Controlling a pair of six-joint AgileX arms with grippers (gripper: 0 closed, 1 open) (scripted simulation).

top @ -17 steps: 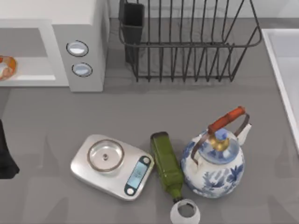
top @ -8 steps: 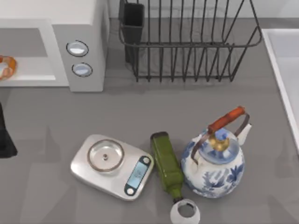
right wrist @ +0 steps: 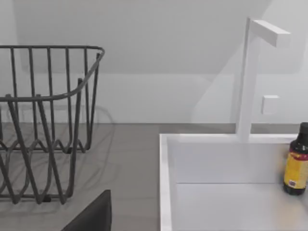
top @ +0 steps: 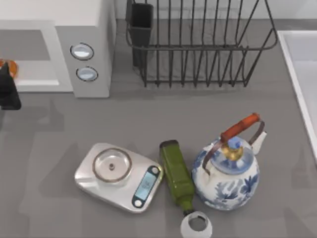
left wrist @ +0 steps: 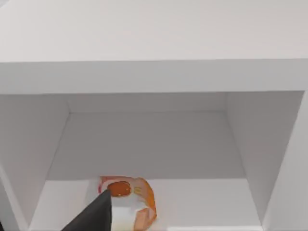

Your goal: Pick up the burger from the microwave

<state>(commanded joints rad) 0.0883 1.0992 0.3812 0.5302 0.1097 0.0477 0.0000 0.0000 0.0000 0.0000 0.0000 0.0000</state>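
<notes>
A: Top view, report.
B: Left gripper sits at the microwave mouth; the burger is just beyond it, inside the cavity.
A: Finger state?
B: Cannot tell.
A: Left wrist view?
B: Burger on the cavity floor, just ahead of a dark fingertip.

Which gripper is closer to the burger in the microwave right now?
Left. The left gripper sits at the microwave opening, right in front of the burger. The right gripper is far off, between the dish rack and the sink.
</notes>
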